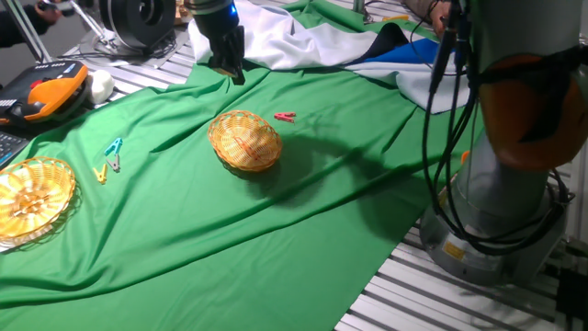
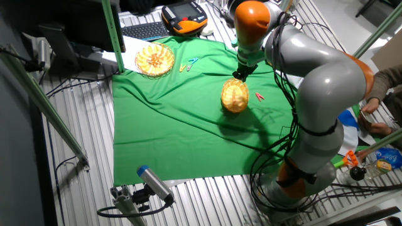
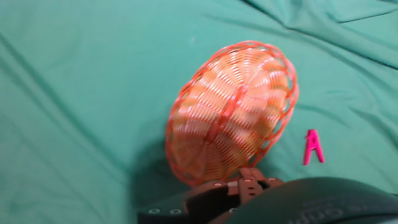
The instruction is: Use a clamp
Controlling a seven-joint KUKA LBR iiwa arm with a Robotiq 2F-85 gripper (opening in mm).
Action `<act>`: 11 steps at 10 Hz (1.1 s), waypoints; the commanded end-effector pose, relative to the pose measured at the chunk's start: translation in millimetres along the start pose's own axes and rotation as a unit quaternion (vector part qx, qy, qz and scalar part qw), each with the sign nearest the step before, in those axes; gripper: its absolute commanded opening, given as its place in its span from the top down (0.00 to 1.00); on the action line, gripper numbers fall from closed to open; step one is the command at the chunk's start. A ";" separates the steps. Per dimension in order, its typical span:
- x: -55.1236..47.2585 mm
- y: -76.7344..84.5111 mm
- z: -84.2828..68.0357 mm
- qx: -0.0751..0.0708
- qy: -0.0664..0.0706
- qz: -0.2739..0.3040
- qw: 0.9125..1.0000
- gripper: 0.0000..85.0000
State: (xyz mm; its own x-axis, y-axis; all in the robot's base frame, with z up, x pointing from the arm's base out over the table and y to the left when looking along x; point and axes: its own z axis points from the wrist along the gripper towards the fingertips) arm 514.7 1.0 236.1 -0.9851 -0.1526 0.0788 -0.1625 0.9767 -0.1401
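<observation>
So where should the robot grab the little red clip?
Probably from straight above. The red clip lies flat on the green cloth, beside the upright basket but apart from it. Closing the fingers across its narrow sides, mid-length, looks best.

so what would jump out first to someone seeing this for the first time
Probably the big grey-and-orange arm bent over the green cloth, its gripper hanging above the cloth's middle. Next, the upright wicker basket mid-cloth, with the tiny red clamp lying just beside it, untouched.
</observation>
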 end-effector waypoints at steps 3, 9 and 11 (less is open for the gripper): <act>0.0 -0.1 0.4 -0.004 0.007 0.019 1.000 1.00; 0.0 -0.1 0.4 0.000 0.026 -0.012 1.000 1.00; -5.3 -15.9 14.5 -0.007 0.023 -0.004 1.000 0.80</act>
State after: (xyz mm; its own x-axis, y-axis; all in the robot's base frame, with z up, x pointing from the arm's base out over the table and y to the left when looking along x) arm 522.3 -16.0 222.9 -0.9798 -0.1563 0.1252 -0.1717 0.9773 -0.1238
